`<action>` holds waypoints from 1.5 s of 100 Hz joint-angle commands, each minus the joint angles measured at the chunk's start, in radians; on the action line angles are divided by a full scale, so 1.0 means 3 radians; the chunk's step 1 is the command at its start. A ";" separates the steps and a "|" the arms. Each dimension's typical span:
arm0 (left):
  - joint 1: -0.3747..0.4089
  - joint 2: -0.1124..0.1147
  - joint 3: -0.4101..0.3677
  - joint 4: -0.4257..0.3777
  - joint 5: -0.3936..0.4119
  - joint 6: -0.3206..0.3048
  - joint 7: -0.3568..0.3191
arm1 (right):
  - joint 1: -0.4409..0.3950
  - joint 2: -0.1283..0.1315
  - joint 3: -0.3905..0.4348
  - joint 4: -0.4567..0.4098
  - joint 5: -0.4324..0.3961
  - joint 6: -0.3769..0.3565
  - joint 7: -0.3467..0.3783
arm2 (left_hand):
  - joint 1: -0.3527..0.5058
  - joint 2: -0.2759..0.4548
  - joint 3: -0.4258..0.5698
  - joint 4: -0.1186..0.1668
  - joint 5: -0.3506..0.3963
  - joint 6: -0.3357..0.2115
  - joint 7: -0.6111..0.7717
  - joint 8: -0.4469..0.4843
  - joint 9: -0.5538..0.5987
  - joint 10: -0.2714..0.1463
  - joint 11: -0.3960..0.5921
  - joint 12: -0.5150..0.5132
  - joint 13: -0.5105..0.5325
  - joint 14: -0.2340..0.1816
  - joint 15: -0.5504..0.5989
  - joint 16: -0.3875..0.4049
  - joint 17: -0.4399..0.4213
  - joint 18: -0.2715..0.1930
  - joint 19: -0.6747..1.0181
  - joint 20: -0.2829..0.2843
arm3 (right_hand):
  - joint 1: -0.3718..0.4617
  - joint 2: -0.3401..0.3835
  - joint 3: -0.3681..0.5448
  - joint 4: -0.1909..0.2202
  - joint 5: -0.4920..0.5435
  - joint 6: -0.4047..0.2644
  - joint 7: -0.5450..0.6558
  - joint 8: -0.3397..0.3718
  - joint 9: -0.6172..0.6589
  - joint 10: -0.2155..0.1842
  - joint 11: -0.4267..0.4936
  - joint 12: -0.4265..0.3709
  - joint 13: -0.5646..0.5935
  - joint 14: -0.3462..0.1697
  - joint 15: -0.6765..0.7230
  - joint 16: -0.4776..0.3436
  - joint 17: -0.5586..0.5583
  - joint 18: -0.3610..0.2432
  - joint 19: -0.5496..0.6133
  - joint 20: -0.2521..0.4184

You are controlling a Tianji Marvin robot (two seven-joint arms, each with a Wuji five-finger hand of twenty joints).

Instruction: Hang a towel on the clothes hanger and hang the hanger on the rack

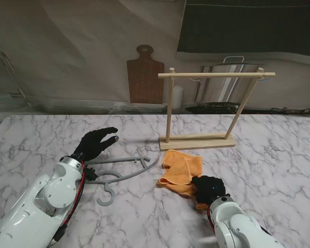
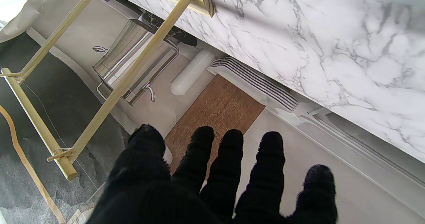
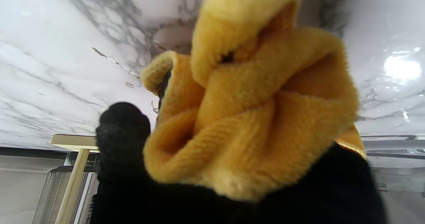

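Early stage, by the look of it. The orange towel (image 1: 181, 168) lies crumpled on the marble tabletop (image 1: 279, 155) in the lower centre of the stand view, just in front of the wooden rack (image 1: 215, 108). The right robot hand (image 1: 208, 188), black-gloved, sits at the towel's near edge; in its wrist view bunched folds of towel (image 3: 252, 111) fill the frame right against the palm, with one finger (image 3: 123, 131) standing beside the cloth, so it appears to be pinching or gathering the fabric, though the exact grip is hidden. The grey clothes hanger (image 1: 121, 173) lies flat on the tabletop at left of centre, hook toward the bottom of the frame, nothing draped on it. The left robot hand (image 1: 95, 143) hovers at the hanger's far side with its fingers (image 2: 229, 157) spread and holding nothing; it does not touch the hanger. The rack's top bar (image 1: 217, 75) is bare. My reading: nothing is finished. The towel is only being picked up; draping it over the hanger, lifting the hanger, and hooking it on the bar all remain.
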 commanded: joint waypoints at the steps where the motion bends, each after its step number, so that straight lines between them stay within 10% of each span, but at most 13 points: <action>1: 0.0008 -0.0007 0.0003 -0.0015 -0.0001 0.0003 -0.0039 | -0.0122 -0.0002 0.0011 0.0030 0.0026 -0.0029 0.0099 | 0.0010 0.0198 -0.0046 -0.0076 0.0011 -0.0020 0.0021 0.0003 0.0031 -0.0066 0.0020 0.0035 -0.0006 -0.0032 -0.0013 0.0039 -0.0029 0.0029 0.0385 0.0060 | 0.0285 0.0121 0.0360 0.0021 0.0293 -0.0347 0.0623 0.0023 0.0245 -0.0245 0.0566 0.0323 0.0293 -0.0386 0.0631 0.0197 0.0111 0.0008 0.0196 0.0074; 26: 0.0008 -0.0005 0.0004 -0.0019 0.0006 0.0006 -0.0046 | -0.0355 -0.0038 0.0315 -0.0396 0.0339 -0.0129 0.0218 | 0.0006 0.0201 -0.0047 -0.0076 0.0014 -0.0022 0.0023 0.0003 0.0028 -0.0064 0.0019 0.0034 -0.0002 -0.0036 -0.0011 0.0040 -0.0025 0.0032 0.0379 0.0068 | 0.0343 0.0320 0.0304 0.0033 0.0294 -0.0345 0.0808 0.0250 0.0175 -0.0227 0.0845 0.0835 0.0298 -0.0439 0.1239 0.0200 -0.0063 0.0191 0.0571 0.0100; 86: -0.0019 0.0002 0.0036 -0.0012 0.0003 0.0014 -0.0087 | -0.0733 -0.0140 0.1160 -0.1471 0.0719 -0.0283 0.0185 | 0.0011 0.0203 -0.0045 -0.0074 0.0013 -0.0020 0.0021 0.0003 0.0029 -0.0064 0.0017 0.0032 -0.0001 -0.0036 -0.0012 0.0040 -0.0012 0.0031 0.0369 0.0077 | 0.0290 0.0296 0.0300 0.0183 0.0271 -0.0337 0.0951 0.0464 0.0279 -0.0214 0.1033 0.0923 0.0286 -0.0464 0.1620 0.0236 0.0021 0.0200 0.0869 -0.0018; 114: -0.0125 0.0079 0.0005 0.0002 0.0245 -0.0066 -0.0327 | -0.0658 -0.0210 0.1354 -0.1674 0.0700 -0.0263 -0.0178 | -0.0002 0.0219 -0.0048 -0.0078 -0.0004 -0.0039 0.0019 0.0005 -0.0606 -0.0012 -0.0278 -0.0140 -0.0145 -0.0090 -0.0064 0.0016 0.0017 -0.0026 0.0404 0.0085 | 0.0323 0.0377 0.0109 0.0160 0.0101 -0.0251 0.0801 0.0407 0.0281 -0.0211 0.1011 0.0756 0.0282 -0.0385 0.1580 0.0203 -0.0017 0.0222 0.0865 -0.0056; 150: -0.0134 0.0186 -0.0171 0.0078 0.0542 -0.0193 -0.0676 | -0.0683 -0.0230 0.1297 -0.1596 0.0688 -0.0179 -0.0330 | -0.0003 0.0220 -0.0047 -0.0078 -0.0068 -0.0052 -0.0030 -0.0027 -0.0392 -0.0101 -0.0243 -0.0253 -0.0221 -0.0121 -0.0178 -0.0118 0.0009 -0.0032 0.0325 -0.0038 | 0.0371 0.0451 -0.0104 0.0139 0.0244 -0.0365 0.0997 0.0332 0.0380 -0.0195 0.1066 0.0694 0.0282 -0.0376 0.1651 0.0243 -0.0006 0.0240 0.0898 -0.0045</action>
